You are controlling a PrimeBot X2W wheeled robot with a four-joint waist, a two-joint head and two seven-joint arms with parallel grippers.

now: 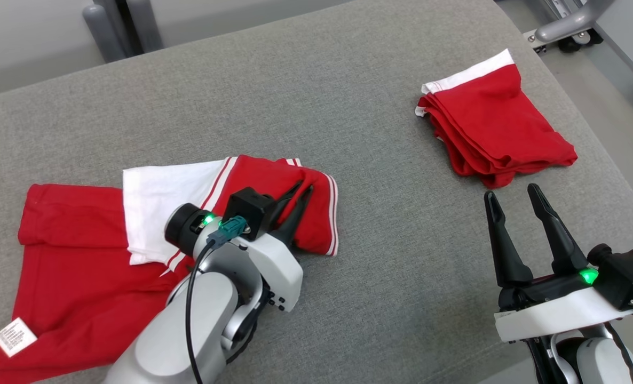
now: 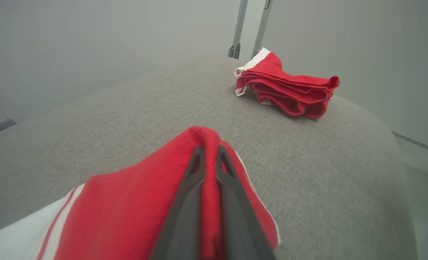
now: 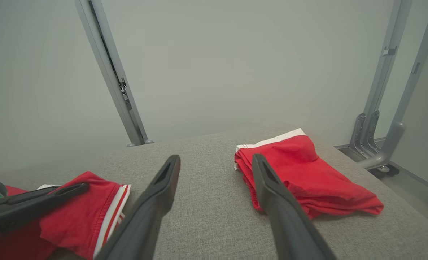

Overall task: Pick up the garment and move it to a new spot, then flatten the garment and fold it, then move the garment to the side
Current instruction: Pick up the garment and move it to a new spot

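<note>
Head view: we log left tool (image 1: 305, 188) clenched on a fold of the red-and-white cotton garment (image 1: 81, 256), left on the grey fabric table (image 1: 348, 80); right tool (image 1: 512, 191) spread, empty, near folded red cloth (image 1: 495, 122).

Red garment (image 1: 81, 266), white panel (image 1: 161, 197), red-white striped trim (image 1: 332, 213), red folded pile (image 1: 498, 128), white band (image 1: 476, 69), grey cushion (image 1: 295, 96)

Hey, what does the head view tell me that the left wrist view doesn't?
Head view: the white care label on the spread red garment, and the right gripper open, holding nothing. Left wrist view: close up, a ridge of that garment pinched by the shut left gripper. Both: the folded red garment lying apart on the grey cushion.
</note>
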